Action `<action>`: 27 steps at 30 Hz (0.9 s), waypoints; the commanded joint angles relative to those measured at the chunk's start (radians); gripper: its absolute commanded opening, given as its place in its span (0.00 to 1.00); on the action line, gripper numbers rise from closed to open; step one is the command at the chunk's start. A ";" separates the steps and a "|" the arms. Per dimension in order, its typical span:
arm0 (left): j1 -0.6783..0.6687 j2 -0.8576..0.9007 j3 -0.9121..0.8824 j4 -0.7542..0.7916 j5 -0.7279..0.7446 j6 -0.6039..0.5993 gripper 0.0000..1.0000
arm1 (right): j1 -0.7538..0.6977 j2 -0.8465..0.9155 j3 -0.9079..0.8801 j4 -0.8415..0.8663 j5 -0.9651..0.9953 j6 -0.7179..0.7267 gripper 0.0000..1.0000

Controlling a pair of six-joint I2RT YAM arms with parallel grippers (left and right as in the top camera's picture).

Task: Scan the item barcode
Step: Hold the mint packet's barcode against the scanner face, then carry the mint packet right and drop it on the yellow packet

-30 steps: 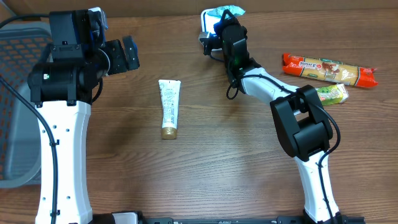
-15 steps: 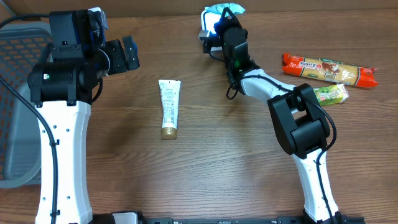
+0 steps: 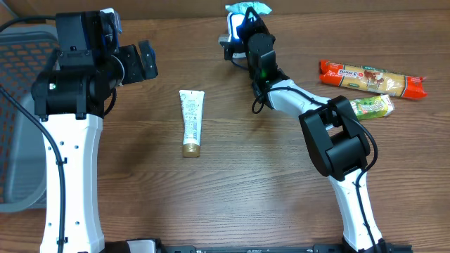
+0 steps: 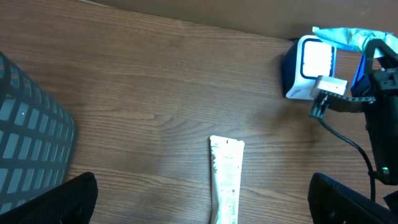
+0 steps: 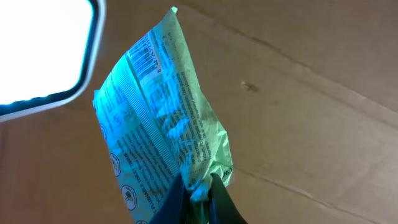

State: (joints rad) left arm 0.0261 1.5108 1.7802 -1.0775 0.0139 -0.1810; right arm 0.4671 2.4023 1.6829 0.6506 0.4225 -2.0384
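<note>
Pale green crinkly plastic packet is pinched in the closed right hand, which has carried it slightly nearer the blue-and-white box scanner. The barcode, beyond the fingertips, now lies just beside the glowing window, so the scan seems close. The left hand is wide open, empty.

Soft, even light from above fills the overhead view. The tabletop carries only faint, soft-edged shadows, and the picture is sharp from edge to edge. In the left wrist view the wood grain is crisp, but the fingers of the left claw are dark blurs in the lower corners, and the scanner window burns out white. Close to the right wrist camera that glow tints the packet teal, and the right claw is dark and out of focus.
</note>
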 commanded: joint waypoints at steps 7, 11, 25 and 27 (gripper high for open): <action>0.000 0.006 0.006 0.004 -0.006 0.002 1.00 | 0.027 -0.315 0.019 -0.338 0.142 0.294 0.04; 0.000 0.006 0.006 0.003 -0.006 0.002 1.00 | 0.063 -0.528 0.019 -0.548 0.251 0.678 0.04; 0.000 0.006 0.006 0.004 -0.006 0.002 0.99 | -0.215 -0.705 -0.047 -1.686 -0.070 2.762 0.04; 0.000 0.006 0.006 0.004 -0.006 0.002 1.00 | -0.307 -0.702 -0.082 -1.704 -0.081 2.898 0.04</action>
State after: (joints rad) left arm 0.0261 1.5112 1.7802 -1.0775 0.0139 -0.1810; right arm 0.2855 1.7107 1.6333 -1.0424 0.3611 0.4717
